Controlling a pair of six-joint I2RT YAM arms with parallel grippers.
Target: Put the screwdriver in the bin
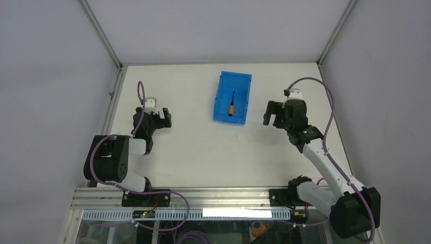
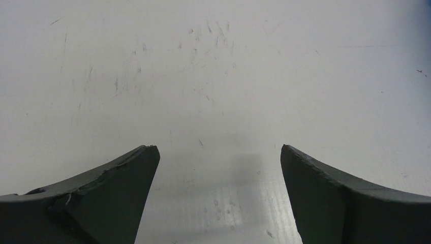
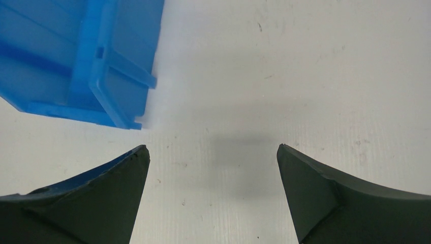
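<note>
Risk at this stage lies in disturbing a placement that appears complete. The screwdriver (image 1: pixel 231 105) lies flat on the floor of the bin (image 1: pixel 246 99), orange handle toward the near end and black shaft pointing toward the far wall. It is clear of the rim.

Gripper state:
- The right gripper (image 1: pixel 273 117) is spread wide and holds nothing. It hangs over the bench (image 1: pixel 203 152) just beside the right wall of the bin. The right wrist view shows a corner of that wall close to the fingertips (image 3: pixel 137 155), apart from them.
- The left gripper (image 1: pixel 160 120) is also spread wide and holds nothing. It hangs over bare bench, well apart from the bin.

Possible faults and their causes:
1. Bin displacement. The right arm sits close to the bin wall. A retreat that swings toward the left could catch the rim with an open finger and push or tip the bin. The bin looks light and is not fastened, so it would probably slide easily.
2. Screwdriver loss. A hard knock to the bin could roll the screwdriver against a wall. Spilling seems unlikely, as the walls stand higher than the tool.
3. Cable snag. The purple cable (image 1: pixel 328 96) loops wide of the right wrist. It could drag across the bin if the arm passes over it.

Recommended withdrawal, as a judgement: lift first, then draw back toward the base, away from the bin.
</note>
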